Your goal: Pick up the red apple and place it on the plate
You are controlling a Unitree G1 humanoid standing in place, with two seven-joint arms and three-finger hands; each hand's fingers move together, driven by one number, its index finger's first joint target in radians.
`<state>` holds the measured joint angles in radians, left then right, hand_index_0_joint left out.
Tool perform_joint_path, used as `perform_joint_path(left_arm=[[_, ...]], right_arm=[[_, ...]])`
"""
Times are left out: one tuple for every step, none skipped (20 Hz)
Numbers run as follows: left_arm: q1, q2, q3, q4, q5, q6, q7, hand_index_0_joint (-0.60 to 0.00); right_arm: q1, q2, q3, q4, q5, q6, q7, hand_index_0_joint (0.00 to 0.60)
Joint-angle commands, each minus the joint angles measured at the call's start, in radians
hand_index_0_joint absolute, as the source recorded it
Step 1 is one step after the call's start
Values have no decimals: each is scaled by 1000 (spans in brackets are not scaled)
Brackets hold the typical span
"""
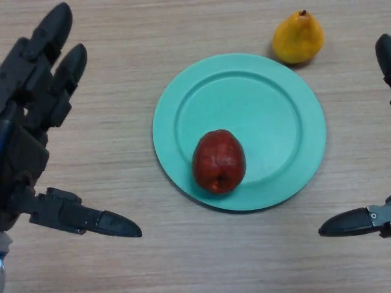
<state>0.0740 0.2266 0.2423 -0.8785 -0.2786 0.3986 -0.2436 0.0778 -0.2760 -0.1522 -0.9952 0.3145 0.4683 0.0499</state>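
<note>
The red apple point(219, 161) lies on the green plate point(269, 91), in its near left part. My left hand point(30, 140) is at the left edge, open and empty, fingers straight and thumb spread, a hand's width left of the plate. My right hand point(360, 221) shows only at the right edge: a thumb tip low down and a fingertip higher up, spread apart and empty.
A yellow pear point(297, 38) stands on the wooden table point(122, 73) just beyond the plate's far right rim.
</note>
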Motion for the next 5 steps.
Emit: perform_joint_path(left_arm=[[15, 4, 23, -51, 24, -177, 14, 0], [12, 3, 29, -40, 15, -183, 20, 0], [13, 2, 33, -19, 13, -205, 22, 0], [13, 5, 41, -7, 7, -216, 24, 0], [10, 10, 55, -1, -3, -215, 27, 0]], right_arm=[[-9, 33, -68, -49, -59, -118, 49, 0], [-10, 39, -64, -50, -70, -119, 54, 0], [-9, 48, -45, -51, -94, -123, 55, 0], [-12, 53, -43, -48, -101, -127, 48, 0], [-14, 57, -30, -36, -130, -136, 28, 0]])
